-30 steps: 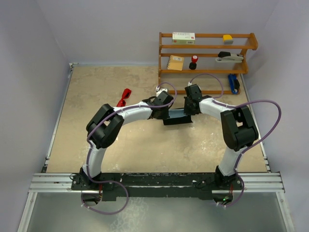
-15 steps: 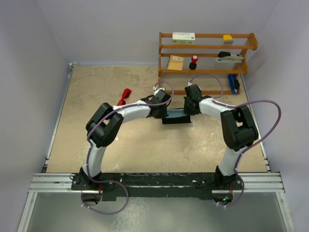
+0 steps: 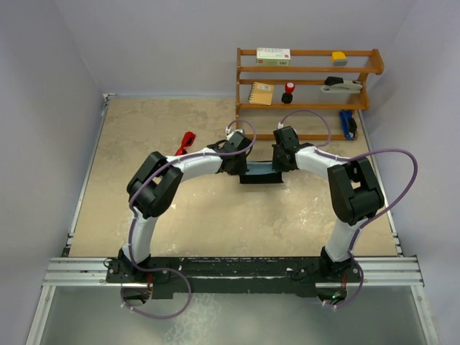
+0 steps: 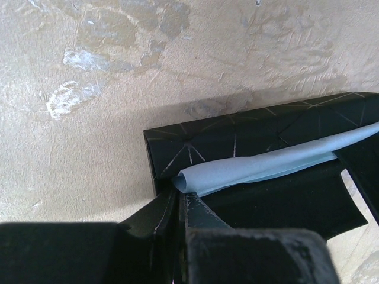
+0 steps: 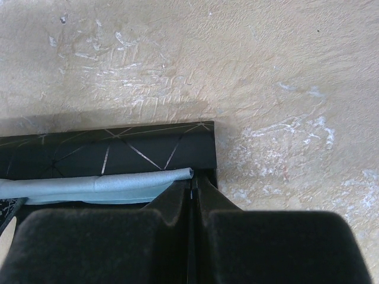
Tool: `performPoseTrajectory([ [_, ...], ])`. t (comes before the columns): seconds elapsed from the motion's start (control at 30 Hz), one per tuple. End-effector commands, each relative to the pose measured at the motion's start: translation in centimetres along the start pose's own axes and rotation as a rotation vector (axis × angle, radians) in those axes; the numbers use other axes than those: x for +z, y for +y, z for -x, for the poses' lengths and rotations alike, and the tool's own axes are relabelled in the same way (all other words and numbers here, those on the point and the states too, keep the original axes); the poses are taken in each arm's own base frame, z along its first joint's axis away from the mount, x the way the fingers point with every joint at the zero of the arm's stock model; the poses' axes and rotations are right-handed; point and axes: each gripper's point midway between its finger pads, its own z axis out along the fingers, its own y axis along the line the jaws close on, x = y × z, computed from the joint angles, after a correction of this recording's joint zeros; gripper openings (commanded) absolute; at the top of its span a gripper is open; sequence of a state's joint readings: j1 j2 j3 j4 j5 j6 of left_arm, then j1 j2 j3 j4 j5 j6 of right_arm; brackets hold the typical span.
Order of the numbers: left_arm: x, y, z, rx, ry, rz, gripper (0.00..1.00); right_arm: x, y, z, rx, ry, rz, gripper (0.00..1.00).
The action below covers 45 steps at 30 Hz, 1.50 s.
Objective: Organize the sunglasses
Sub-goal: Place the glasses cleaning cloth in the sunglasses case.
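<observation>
The red sunglasses [image 3: 185, 144] lie on the table, left of and beyond both arms, untouched. My left gripper [image 3: 237, 159] and right gripper [image 3: 280, 161] face each other over the black oblong case [image 3: 260, 177]. A light blue cloth [image 3: 259, 169] stretches between them. In the left wrist view the left gripper [image 4: 180, 194] is shut on one end of the cloth [image 4: 266, 167], just above the case [image 4: 237, 133]. On the right wrist view the right gripper [image 5: 192, 180] pinches the other end of the cloth [image 5: 89, 186] over the case [image 5: 118, 155].
A wooden shelf [image 3: 309, 70] stands at the back right holding a box, a notebook, a red-and-black item and small tools. A blue object [image 3: 348, 123] lies by its foot. Purple walls close in the table on three sides.
Both grippers have drifted slightly left and away from the bases, still holding the cloth. The case under them sits a little further left too. The sunglasses have not moved.
</observation>
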<state>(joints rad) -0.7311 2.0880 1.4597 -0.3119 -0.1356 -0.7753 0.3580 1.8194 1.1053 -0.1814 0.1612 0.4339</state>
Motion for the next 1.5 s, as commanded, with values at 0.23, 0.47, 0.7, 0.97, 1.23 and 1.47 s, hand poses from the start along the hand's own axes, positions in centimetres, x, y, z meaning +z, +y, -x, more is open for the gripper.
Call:
performPoseTrajectory([
  [0.23,1.6,1.6,-0.6,-0.055,0.059,0.035,0.00,-0.2,1.3,1.1,-0.036,-0.012,0.034,0.00],
  [0.47,1.9,1.5,-0.6,-0.058,0.085,0.036,0.00,-0.3,1.3,1.3,-0.041,-0.015,0.032,0.00],
  [0.7,0.5,0.8,1.0,-0.051,0.052,0.021,0.00,-1.5,1.3,2.2,-0.034,-0.039,0.031,0.00],
  [0.97,-0.6,0.3,1.7,-0.048,0.050,0.012,0.00,-2.7,1.5,2.8,-0.029,-0.048,0.042,0.00],
  [1.23,-1.0,0.5,1.5,-0.048,0.058,0.017,0.00,-2.4,1.1,2.0,-0.035,-0.031,0.030,0.00],
  [1.47,-0.8,0.3,1.2,-0.055,0.064,0.003,0.00,-1.7,0.7,1.2,-0.046,-0.013,0.015,0.00],
])
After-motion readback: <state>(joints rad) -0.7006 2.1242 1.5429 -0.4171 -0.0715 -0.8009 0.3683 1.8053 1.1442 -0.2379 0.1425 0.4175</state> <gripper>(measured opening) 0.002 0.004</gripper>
